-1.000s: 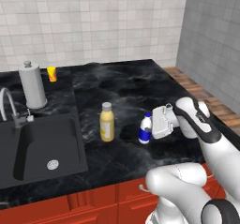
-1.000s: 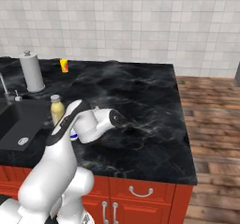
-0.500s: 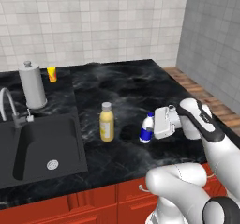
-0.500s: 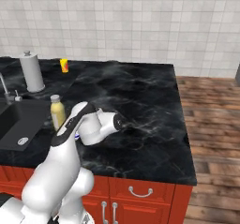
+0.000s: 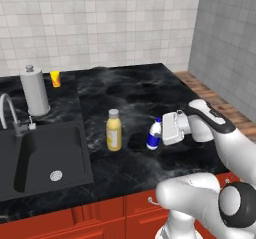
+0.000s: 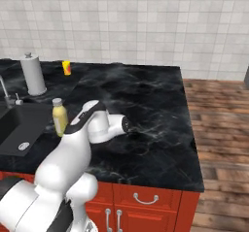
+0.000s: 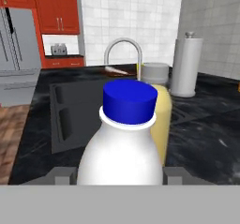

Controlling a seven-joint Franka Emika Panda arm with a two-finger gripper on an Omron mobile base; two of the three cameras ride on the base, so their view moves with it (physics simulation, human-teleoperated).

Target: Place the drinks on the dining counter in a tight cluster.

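Note:
A small white bottle with a blue cap and blue label point(image 5: 153, 137) stands upright between my gripper's fingers. My gripper point(image 5: 160, 132) reaches in from the right and is shut on it low over the dining counter point(image 5: 135, 90). In the hand view the bottle point(image 7: 124, 143) sits close up, with a fingertip point(image 7: 61, 175) against each side. The yellow bottle with a grey cap point(image 5: 114, 131) stands just left of it, a short gap apart, and shows behind it in the hand view point(image 7: 163, 120). From the right base view the yellow bottle point(image 6: 60, 117) stands beside my arm.
The inset black sink point(image 5: 45, 153) with its curved faucet point(image 5: 10, 113) lies left of the bottles. A tall grey paper towel cylinder point(image 5: 35, 90) and a small orange cup point(image 5: 55, 78) stand at the back left. Black counter point(image 6: 151, 95) stretches right to its edge above a wooden floor.
The hand has shifted the small bottle very slightly, and the wrist has swung a little to the right. The yellow bottle has not moved.

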